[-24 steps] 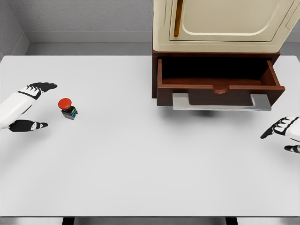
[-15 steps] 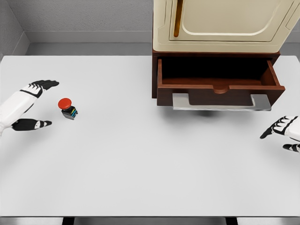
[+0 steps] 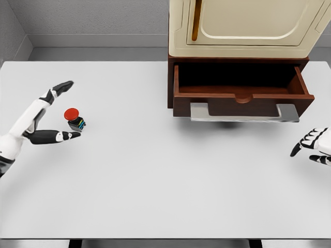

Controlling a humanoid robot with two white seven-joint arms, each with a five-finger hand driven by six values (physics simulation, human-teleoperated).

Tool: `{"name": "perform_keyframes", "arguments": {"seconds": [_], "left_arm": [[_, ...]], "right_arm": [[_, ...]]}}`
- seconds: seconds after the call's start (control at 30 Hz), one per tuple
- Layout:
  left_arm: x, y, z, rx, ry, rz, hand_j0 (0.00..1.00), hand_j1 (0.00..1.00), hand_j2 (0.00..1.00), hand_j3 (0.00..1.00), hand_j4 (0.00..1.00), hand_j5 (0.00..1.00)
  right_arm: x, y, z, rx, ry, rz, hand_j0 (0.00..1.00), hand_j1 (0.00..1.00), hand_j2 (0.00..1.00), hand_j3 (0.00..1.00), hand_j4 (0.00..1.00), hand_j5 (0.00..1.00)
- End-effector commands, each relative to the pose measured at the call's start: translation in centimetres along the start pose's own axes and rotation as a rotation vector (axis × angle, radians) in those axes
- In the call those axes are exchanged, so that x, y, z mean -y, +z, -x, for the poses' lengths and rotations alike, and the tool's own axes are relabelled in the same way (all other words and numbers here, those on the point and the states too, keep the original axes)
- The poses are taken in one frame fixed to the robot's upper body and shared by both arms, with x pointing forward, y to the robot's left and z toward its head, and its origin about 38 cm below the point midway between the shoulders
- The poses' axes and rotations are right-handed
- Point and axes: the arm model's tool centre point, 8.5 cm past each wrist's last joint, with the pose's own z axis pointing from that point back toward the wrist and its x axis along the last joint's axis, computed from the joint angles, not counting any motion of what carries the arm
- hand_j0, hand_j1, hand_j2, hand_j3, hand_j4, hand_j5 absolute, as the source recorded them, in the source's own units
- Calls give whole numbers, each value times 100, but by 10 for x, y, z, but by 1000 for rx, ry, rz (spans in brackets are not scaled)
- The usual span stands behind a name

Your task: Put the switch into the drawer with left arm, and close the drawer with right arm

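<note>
I'm looking down on a plain white bench (image 3: 155,175) that fills most of my head view, with a grey wall and a grey floor strip behind it and a grey side wall at the far left. The bench's front edge shows at the bottom, with two dark supports just visible under it.

At the back right stands a cream cabinet (image 3: 243,26) on a dark brown base; its top is cut off by the frame. A brown vertical handle (image 3: 195,23) sits on its door. Below it the drawer (image 3: 243,95) is pulled out, its inside dark and shadowed, so I cannot say what lies in it. A grey bar handle (image 3: 244,112) runs across the drawer front. I can read no writing or brand anywhere.

The switch (image 3: 74,119), red-capped on a small dark body with a bit of teal, stands on the bench at the left, well apart from the drawer. Any marking on its body is too small for me to make out.

My left hand (image 3: 49,116) comes in from the lower left with fingers spread: the fingers reach above the switch and the thumb (image 3: 59,136) lies just below it, the switch between them, not gripped. I cannot tell whether the thumb tip touches it.

My right hand (image 3: 313,147) shows at the right edge, partly cut off, fingers relaxed and holding nothing, near the bench surface below the drawer's right corner.
</note>
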Motion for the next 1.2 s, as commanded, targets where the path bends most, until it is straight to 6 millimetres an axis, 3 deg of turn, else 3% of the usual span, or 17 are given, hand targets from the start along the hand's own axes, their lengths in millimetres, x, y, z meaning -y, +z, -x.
{"name": "perform_keyframes", "arguments": {"seconds": [0.0, 0.13, 0.4, 0.67, 0.8, 1.17], "left_arm": [[0, 4, 18, -121, 71, -13, 100, 100, 100, 100, 100, 100], [3, 8, 40, -284, 129, -18, 100, 100, 100, 100, 100, 100], [9, -4, 65, -331, 214, -82, 100, 100, 100, 100, 100, 100], [20, -4, 73, -320, 229, -93, 100, 100, 100, 100, 100, 100], [20, -3, 75, -328, 230, -96, 79, 79, 79, 79, 79, 79], [28, 0, 82, -325, 239, -104, 79, 79, 79, 79, 79, 79]], "right_arm": [[1, -1, -1, 5, -2, 2, 58, 58, 58, 58, 58, 58], [1, -1, -1, 5, -2, 2, 58, 58, 58, 58, 58, 58], [2, -1, -1, 4, 1, 2, 58, 58, 58, 58, 58, 58], [1, -1, -2, 7, 1, 6, 58, 58, 58, 58, 58, 58], [1, -2, -4, 11, 2, 8, 58, 58, 58, 58, 58, 58], [2, -3, -5, 14, 8, 5, 58, 58, 58, 58, 58, 58]]}}
